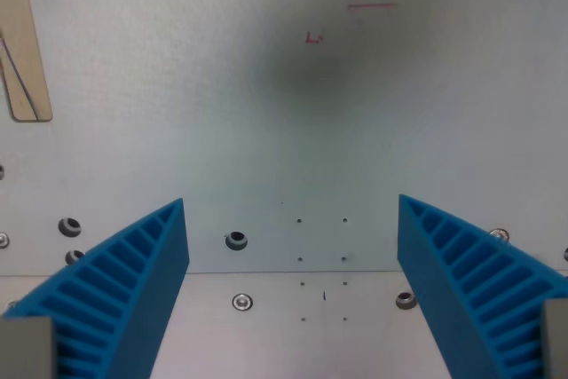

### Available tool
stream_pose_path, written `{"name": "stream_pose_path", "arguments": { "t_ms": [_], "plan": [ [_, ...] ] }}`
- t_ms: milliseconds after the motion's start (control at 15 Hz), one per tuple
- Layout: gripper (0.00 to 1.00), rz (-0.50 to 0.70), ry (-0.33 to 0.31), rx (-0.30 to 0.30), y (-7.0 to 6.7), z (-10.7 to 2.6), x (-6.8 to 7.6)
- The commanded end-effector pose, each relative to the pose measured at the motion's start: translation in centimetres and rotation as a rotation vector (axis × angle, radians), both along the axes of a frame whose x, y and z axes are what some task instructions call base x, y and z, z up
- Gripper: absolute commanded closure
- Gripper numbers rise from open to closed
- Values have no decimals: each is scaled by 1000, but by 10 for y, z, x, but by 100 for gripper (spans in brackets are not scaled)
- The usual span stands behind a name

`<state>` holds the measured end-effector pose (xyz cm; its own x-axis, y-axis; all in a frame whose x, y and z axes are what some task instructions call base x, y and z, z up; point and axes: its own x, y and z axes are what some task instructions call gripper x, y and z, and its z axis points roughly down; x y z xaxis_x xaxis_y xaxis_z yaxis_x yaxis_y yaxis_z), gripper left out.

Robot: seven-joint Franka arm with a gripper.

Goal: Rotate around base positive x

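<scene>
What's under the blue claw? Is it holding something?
Nothing is held. Under the open claw lies a pale metal plate with screw holes, tiny dots and faint red marks. The blue fingers cover the plate's lower corners, so those spots stay hidden.

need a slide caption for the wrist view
Open blue ribbed gripper jaws above a pale metal plate with bolt holes, nothing held.

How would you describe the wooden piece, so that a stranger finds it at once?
Look at the pale table surface, then to the wrist view's upper left corner. The beige wooden piece lies there, cut by the edge. Only it is tan; the gripper fingers are blue.
</scene>
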<state>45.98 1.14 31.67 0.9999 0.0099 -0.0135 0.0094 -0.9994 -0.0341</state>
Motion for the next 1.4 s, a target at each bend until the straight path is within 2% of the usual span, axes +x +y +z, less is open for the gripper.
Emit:
{"name": "stream_pose_path", "arguments": {
  "t_ms": [67, 1400],
  "plan": [
    [0, 12, -8, 152, -4, 3, 0],
    [0, 12, -5, 385, -4, 3, 0]
  ]
}}
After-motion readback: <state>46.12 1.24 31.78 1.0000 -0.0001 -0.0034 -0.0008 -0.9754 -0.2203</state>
